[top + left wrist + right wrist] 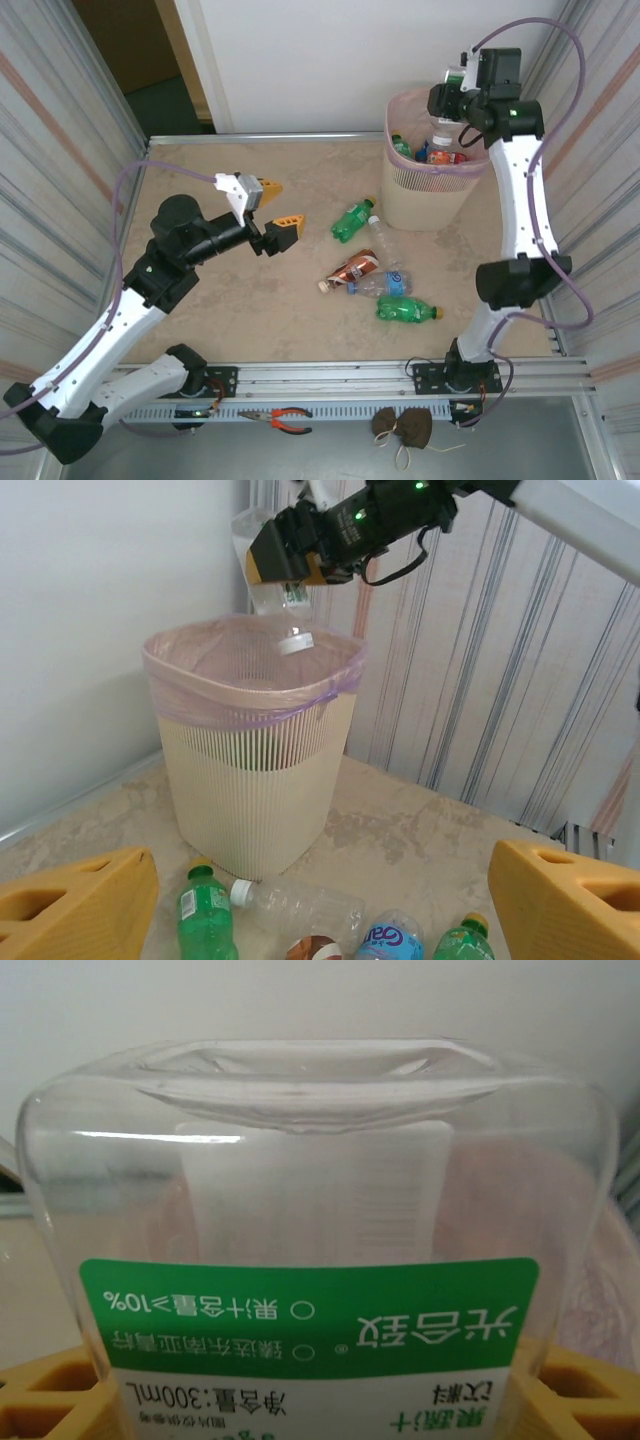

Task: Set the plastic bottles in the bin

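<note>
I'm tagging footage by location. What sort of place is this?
Probably a robot test cell in a lab: left arm and right arm bolted to an aluminium rail, striped panels walling the tabletop, pliers on the front ledge.

Clear bottle [310,1160], its capped end past the right wrist view's bottom edge.

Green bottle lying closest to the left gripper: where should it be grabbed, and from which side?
Likely across its mid-body, from straight above with the left gripper, jaws crosswise to its length. The green bottle lies flat on its side, cap end toward the bin, where a clear bottle crowds it; the middle is free on both sides.
</note>
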`<action>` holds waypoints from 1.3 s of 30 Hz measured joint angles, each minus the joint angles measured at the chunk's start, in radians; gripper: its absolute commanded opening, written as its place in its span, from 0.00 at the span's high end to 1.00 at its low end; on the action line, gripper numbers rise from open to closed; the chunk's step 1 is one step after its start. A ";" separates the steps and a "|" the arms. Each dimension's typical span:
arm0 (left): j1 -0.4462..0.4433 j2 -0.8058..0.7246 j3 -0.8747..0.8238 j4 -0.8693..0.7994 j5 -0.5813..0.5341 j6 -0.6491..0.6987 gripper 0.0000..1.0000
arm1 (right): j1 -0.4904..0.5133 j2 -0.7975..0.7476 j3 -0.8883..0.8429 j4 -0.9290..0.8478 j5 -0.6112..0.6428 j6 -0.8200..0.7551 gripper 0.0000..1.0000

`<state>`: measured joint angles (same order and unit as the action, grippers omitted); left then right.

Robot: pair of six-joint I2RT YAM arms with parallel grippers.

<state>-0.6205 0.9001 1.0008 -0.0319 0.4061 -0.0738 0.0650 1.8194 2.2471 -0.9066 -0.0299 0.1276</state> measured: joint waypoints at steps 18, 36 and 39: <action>0.007 0.032 0.005 -0.025 0.000 0.011 0.14 | -0.008 0.299 0.147 -0.224 -0.072 -0.046 0.50; 0.011 0.047 0.005 -0.024 0.002 0.002 0.16 | -0.006 0.397 0.184 -0.222 -0.083 -0.058 0.30; 0.011 0.056 0.005 -0.023 0.004 -0.001 0.16 | -0.006 0.388 0.184 -0.219 -0.080 -0.057 0.22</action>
<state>-0.6094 0.9565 1.0061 -0.0551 0.4099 -0.0746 0.0589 2.2070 2.4310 -1.1259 -0.1101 0.0708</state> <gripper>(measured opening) 0.840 0.741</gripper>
